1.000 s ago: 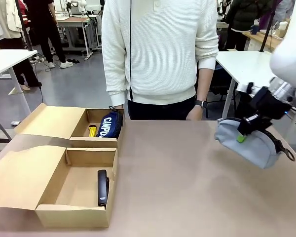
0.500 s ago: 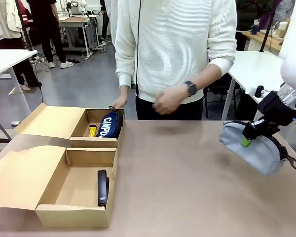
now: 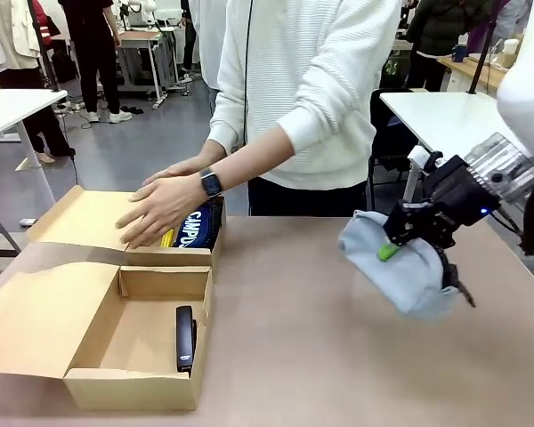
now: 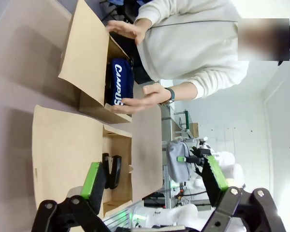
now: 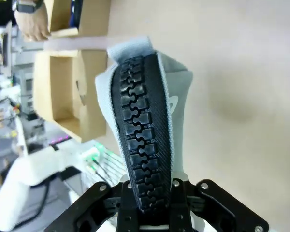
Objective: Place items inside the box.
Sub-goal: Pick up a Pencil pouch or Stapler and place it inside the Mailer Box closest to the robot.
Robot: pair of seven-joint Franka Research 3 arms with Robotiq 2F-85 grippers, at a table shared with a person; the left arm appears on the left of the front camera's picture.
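Two cardboard boxes lie open at the table's left. The far box holds a navy "CAMPUS" pencil case [image 3: 198, 229] and a yellow utility knife [image 3: 166, 238], with the person's hand [image 3: 165, 209] resting over them. A black stapler [image 3: 186, 336] lies in the near box. My right gripper [image 3: 393, 247] is shut on the grey pencil case [image 3: 405, 271], holding it above the table right of centre. In the right wrist view the grey pencil case's black zip [image 5: 142, 140] runs up from the right gripper [image 5: 151, 195]. My left gripper [image 4: 153, 176] hangs open and raised, facing the boxes [image 4: 63, 145].
The person stands at the far edge, leaning toward the boxes. Bare tabletop [image 3: 294, 338] lies between the boxes and the grey case. White tables stand behind at left [image 3: 9, 102] and right [image 3: 445, 111].
My right gripper has carried the grey pencil case leftward toward the table's middle. The person's hand has reached across to the far box.
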